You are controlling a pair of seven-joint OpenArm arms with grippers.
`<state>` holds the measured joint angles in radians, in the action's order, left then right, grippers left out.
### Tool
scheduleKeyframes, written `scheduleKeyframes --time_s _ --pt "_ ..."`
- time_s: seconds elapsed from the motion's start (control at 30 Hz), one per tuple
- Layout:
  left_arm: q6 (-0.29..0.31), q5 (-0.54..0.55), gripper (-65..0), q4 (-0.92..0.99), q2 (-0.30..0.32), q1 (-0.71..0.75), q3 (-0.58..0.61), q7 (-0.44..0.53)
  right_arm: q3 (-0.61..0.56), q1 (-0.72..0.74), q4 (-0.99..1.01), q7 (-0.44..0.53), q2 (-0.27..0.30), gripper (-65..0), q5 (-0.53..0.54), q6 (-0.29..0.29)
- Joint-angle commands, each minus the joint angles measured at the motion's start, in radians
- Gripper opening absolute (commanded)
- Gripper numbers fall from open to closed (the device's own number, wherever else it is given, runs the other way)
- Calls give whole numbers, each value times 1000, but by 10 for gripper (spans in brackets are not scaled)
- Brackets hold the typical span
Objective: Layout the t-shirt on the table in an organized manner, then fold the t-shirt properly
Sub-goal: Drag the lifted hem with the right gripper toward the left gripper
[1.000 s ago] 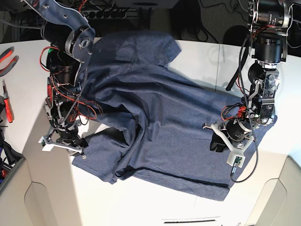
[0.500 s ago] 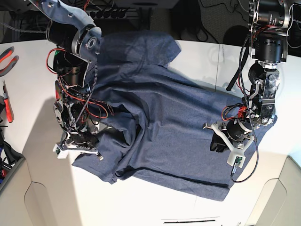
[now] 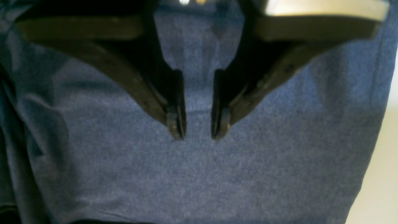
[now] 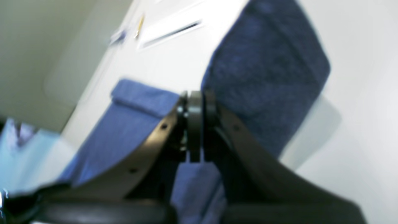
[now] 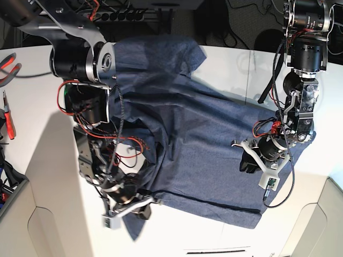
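1. T-shirt [image 5: 198,139] cloth was heathered navy blue, creased and bunched on its side nearer the right arm, smoother toward the left arm; no lettering showed in any view.
2. It lay spread over the white table [image 5: 32,107], one sleeve-like flap [image 5: 161,51] reaching the far edge and a straight hem [image 5: 214,206] running along the near side.
3. Its long axis ran roughly across the base view, from the right arm's side to the left arm's side, slanting slightly toward the near edge on the left arm's side.
4. The right gripper [image 4: 194,124] was clamped shut on a fold of the t-shirt [image 4: 267,71], cloth rising on both sides of the closed fingertips; in the base view that gripper [image 5: 128,206] sat at the shirt's near corner, where a point of fabric hung toward the table edge.
5. The left gripper [image 3: 199,124] hovered low over flat cloth [image 3: 217,174] with its fingers parted and nothing between them; whether the tips touched the fabric I could not tell.
6. In the base view the left gripper [image 5: 252,160] stood over the shirt's edge on the opposite side, well apart from the right one.
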<state>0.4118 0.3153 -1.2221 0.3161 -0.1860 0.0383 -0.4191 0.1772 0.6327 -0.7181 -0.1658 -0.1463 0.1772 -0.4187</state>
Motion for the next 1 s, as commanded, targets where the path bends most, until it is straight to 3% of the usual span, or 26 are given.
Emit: scheduleKeyframes --time_s 0.0,0.2,0.37,0.53,0.8,0.9,0.97 --pt "0 10 -470 -16 11 -24 -5 19 -45 43 -18 16 -5 -650 -7 -11" --pt "0 10 -470 -16 11 -24 -5 19 -285 62 -18 36 -5 -650 -86 4" --pt "0 10 -470 -16 11 -24 -5 19 -408 62 -18 39 -5 -650 -117 4" --pt "0 10 -470 -16 11 -24 -5 19 -471 62 -18 39 -5 -650 -118 4" --pt "0 10 -470 -16 11 -24 -5 21 -475 62 -18 43 -5 -650 -117 4" --pt "0 10 -470 -16 11 -24 -5 27 -475 62 -18 43 -5 -498 -117 -5" --pt "0 10 -470 -16 11 -24 -5 26 -475 57 -18 42 -5 -437 -115 -39"
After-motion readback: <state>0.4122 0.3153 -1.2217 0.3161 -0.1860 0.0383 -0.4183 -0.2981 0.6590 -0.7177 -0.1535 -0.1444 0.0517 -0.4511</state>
